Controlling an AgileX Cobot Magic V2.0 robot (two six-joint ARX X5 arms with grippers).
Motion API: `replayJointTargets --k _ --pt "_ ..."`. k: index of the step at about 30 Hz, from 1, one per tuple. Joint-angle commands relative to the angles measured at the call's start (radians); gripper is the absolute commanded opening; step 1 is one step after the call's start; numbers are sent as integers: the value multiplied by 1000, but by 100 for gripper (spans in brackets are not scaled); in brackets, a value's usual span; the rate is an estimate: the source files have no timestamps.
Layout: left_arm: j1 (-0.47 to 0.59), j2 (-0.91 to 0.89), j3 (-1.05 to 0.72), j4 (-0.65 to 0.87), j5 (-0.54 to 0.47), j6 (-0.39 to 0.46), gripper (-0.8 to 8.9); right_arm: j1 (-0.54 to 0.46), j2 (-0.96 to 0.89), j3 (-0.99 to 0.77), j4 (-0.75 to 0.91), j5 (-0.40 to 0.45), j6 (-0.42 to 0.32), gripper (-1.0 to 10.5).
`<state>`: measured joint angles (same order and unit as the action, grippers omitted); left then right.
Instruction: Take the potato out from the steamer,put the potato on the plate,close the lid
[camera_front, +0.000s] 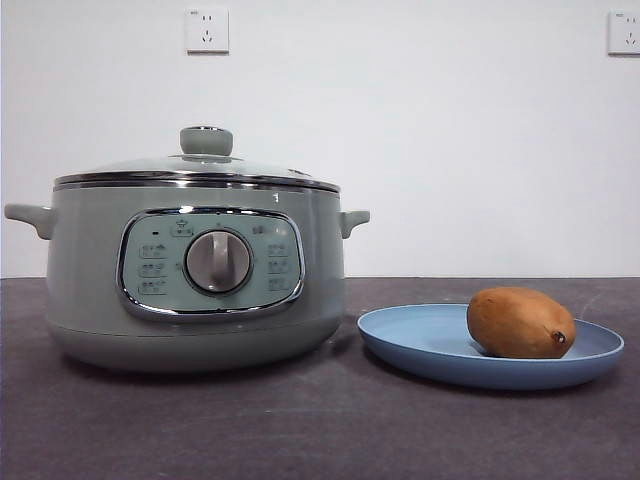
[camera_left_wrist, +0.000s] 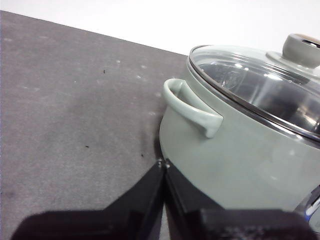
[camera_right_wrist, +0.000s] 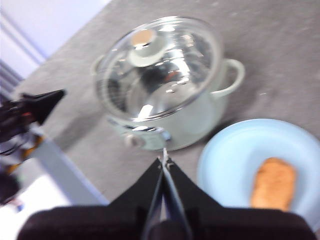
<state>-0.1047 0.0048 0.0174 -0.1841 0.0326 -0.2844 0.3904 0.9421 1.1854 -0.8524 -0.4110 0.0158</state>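
Resting at the lower right of the front view, the smooth orange-brown potato (camera_front: 520, 323) is seen on the shallow light-blue plate (camera_front: 410, 345), long axis across the frame. The glass lid (camera_front: 200, 165) already covers the sage-green steamer (camera_front: 90, 270). Both the left gripper (camera_left_wrist: 163, 164) and the right gripper (camera_right_wrist: 164, 159) are closed and empty, the right nearer the potato.

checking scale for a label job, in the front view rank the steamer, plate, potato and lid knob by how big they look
1. steamer
2. plate, standing nearer the camera than the steamer, which may enlarge it
3. potato
4. lid knob
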Motion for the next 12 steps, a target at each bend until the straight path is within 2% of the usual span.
replayJointTargets --k 1,3,7,12 --pt "3 -2 -13 2 -5 0 -3 -20 -36 -4 42 142 5 6" --pt "3 -2 -13 2 -5 0 -3 -49 -82 -24 57 191 5 6" --pt "3 -2 -13 2 -5 0 -3 -134 -222 -144 138 194 13 6" --pt "3 -2 -13 2 -5 0 -3 -274 -464 -438 407 206 13 6"
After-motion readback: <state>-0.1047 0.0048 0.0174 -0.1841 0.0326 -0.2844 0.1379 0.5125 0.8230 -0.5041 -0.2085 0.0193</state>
